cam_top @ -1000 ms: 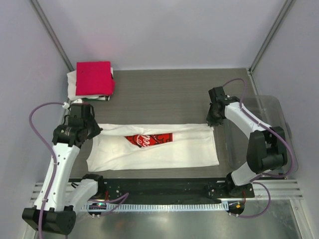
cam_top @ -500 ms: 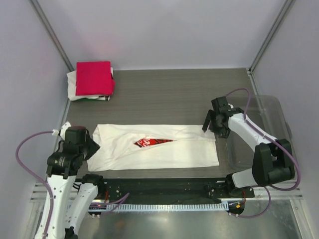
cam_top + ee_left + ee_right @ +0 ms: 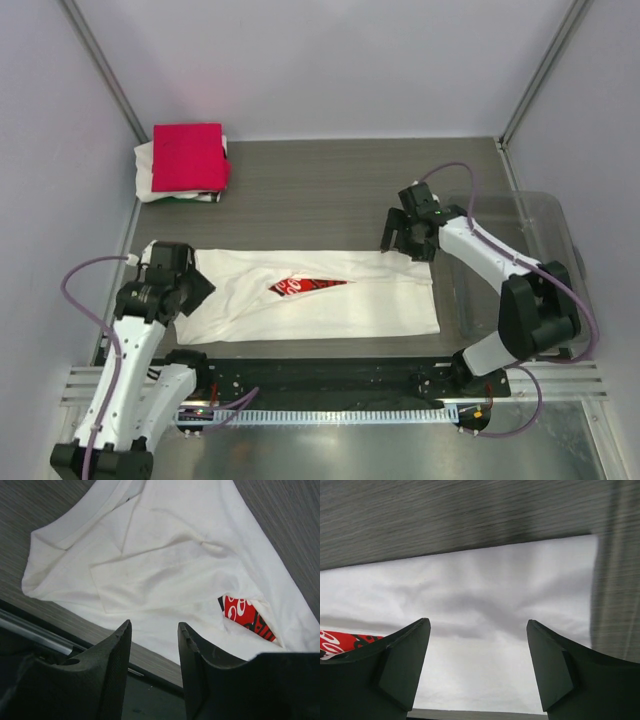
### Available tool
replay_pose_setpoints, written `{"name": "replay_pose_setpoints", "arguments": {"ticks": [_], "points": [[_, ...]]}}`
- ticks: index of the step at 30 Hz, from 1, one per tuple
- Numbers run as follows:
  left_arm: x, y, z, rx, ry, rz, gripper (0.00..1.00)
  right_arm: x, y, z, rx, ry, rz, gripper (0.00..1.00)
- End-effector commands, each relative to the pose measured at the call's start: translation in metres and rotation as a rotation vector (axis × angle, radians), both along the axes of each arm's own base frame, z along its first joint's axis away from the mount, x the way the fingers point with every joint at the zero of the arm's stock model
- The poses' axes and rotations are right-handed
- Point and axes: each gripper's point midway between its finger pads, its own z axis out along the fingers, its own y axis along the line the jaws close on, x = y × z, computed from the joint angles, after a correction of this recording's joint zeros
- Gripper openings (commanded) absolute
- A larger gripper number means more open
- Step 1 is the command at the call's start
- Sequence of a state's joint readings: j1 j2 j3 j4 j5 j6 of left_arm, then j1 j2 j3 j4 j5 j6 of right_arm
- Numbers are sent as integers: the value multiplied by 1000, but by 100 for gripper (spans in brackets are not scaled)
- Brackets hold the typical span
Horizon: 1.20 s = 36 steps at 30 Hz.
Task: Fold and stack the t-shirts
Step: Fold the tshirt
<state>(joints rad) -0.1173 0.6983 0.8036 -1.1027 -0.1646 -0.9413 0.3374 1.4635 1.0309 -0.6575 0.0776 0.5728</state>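
Left gripper (image 3: 152, 627) first: jaws parted a moderate way, nothing between them, poised just over the near-left edge of the white Coca-Cola shirt (image 3: 165, 570). From overhead that gripper (image 3: 192, 285) sits at the shirt's 9 o'clock end, fingers pointing in towards the cloth.

Over to the right gripper (image 3: 477, 625): jaws spread wide and empty too, with white fabric (image 3: 485, 595) showing through the gap. Overhead it (image 3: 400, 235) hangs at the shirt's 1 o'clock corner, right on the far hem. Whether it touches the cloth I cannot tell.

The shirt (image 3: 330, 300) lies folded into a long band across the near middle of the table (image 3: 320, 190). A sliver of red print (image 3: 305, 286) peeks out of the fold.

Up at 10 o'clock, the crimson-pink shirt (image 3: 187, 157) sits folded on top of another white shirt (image 3: 145, 175). The clear tub (image 3: 530, 215) stands at 3 o'clock, on the table's right end.
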Motion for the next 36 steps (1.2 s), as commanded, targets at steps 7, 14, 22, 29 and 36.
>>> {"name": "replay_pose_setpoints", "arguments": {"ticks": [7, 14, 22, 29, 36], "points": [[57, -26, -73, -27, 120, -47, 41, 0, 23, -60, -107, 99, 98, 82], [84, -24, -118, 67, 237, -77, 35, -38, 8, -87, -159, 188, 98, 81], [176, -61, -124, 127, 241, -139, 35, -129, 39, -117, 45, 312, 105, 83], [297, -177, -103, 105, 200, -379, 35, -201, 154, -73, 304, 305, 308, 84], [338, -244, 22, 196, -78, -642, 55, -212, 218, 24, 365, 193, 517, 88]]}}
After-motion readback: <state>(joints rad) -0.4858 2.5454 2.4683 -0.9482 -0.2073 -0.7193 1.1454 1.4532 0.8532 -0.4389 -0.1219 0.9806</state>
